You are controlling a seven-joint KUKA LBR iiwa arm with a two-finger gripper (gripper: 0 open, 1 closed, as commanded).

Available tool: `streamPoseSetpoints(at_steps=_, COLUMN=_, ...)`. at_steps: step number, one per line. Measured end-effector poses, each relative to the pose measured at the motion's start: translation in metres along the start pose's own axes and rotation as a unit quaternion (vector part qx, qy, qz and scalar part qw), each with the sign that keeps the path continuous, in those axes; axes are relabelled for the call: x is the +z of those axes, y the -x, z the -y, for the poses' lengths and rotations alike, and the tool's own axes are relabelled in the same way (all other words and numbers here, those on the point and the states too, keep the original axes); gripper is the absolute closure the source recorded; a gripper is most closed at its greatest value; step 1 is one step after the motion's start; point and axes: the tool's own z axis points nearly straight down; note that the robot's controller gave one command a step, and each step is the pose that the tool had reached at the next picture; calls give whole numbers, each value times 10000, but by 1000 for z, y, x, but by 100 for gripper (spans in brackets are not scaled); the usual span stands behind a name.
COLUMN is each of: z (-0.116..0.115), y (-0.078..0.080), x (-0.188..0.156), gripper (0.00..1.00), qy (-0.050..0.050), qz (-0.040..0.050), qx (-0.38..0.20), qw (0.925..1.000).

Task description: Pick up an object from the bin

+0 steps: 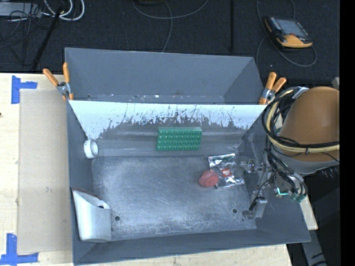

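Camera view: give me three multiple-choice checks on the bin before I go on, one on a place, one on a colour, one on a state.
1. Where in the bin does the green studded block lie?
A. at the foot of the back wall, about mid-width
B. in the front left corner
C. against the right wall

2. What colour is the small lump beside the foil wrapper?
A. blue
B. reddish
C. yellow

3. In what state is the foil wrapper?
A. crumpled
B. flat and smooth
C. rolled into a tight tube

Answers: 1 A, the block sits just below the sloping back wall, near its middle. 2 B, the lump looks dull red. 3 A, the foil shows irregular shiny creases.
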Motion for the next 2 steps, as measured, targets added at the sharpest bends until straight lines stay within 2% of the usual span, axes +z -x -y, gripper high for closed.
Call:
streamPoseSetpoints(at_steps=1, z=32, y=94, x=148, gripper=0, qy=1, qz=39, qx=803, qw=9968)
streamPoseSetpoints(at_steps=2, z=31, y=95, x=148, gripper=0, qy=1, qz=44, qx=783, qw=9969)
